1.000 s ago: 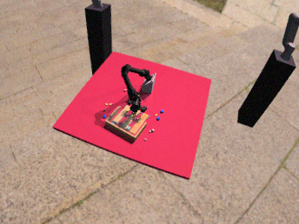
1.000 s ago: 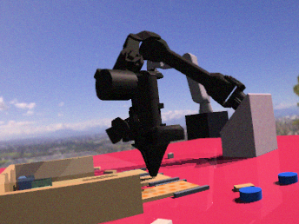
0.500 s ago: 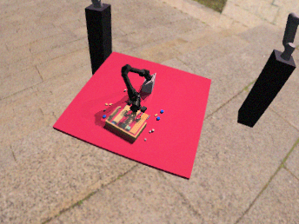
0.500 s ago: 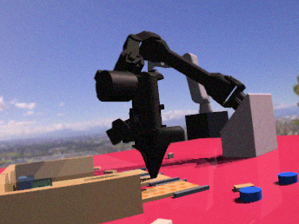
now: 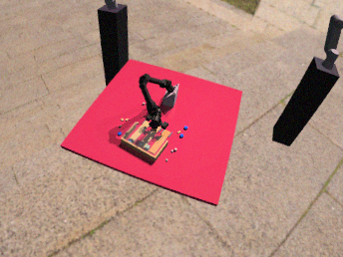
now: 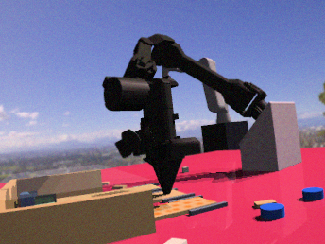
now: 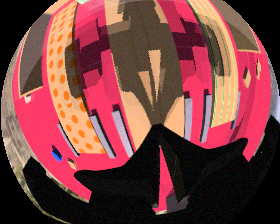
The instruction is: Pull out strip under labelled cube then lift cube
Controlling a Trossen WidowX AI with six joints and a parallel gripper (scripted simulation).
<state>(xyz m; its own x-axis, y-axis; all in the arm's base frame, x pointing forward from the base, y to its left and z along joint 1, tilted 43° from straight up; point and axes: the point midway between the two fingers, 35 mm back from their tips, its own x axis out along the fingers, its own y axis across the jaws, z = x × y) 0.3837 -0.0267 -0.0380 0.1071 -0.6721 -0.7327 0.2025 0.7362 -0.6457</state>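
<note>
My gripper [image 5: 155, 127] [image 6: 167, 192] [image 7: 156, 128] is shut and empty, pointing down with its tips low over the near end of the plain tan strip [image 7: 137, 116]. An orange-dotted strip [image 6: 186, 206] [image 7: 65, 90] lies to its left in the wrist view, and a green-striped strip [image 7: 223, 100] to its right. A pale green cube [image 5: 147, 145] sits inside the wooden box; only its edge shows at the top of the wrist view, by the dotted strip. Its label cannot be read. A blue cube [image 6: 26, 199] is also in the box.
The wooden box [image 6: 94, 215] has raised side walls, and the strips stick out towards the arm's base. Grey bars [image 6: 208, 208] [image 7: 102, 135] flank the strips. Blue discs [image 6: 272, 212] [image 5: 185, 128] and small pale blocks lie around on the red mat [image 5: 199, 171].
</note>
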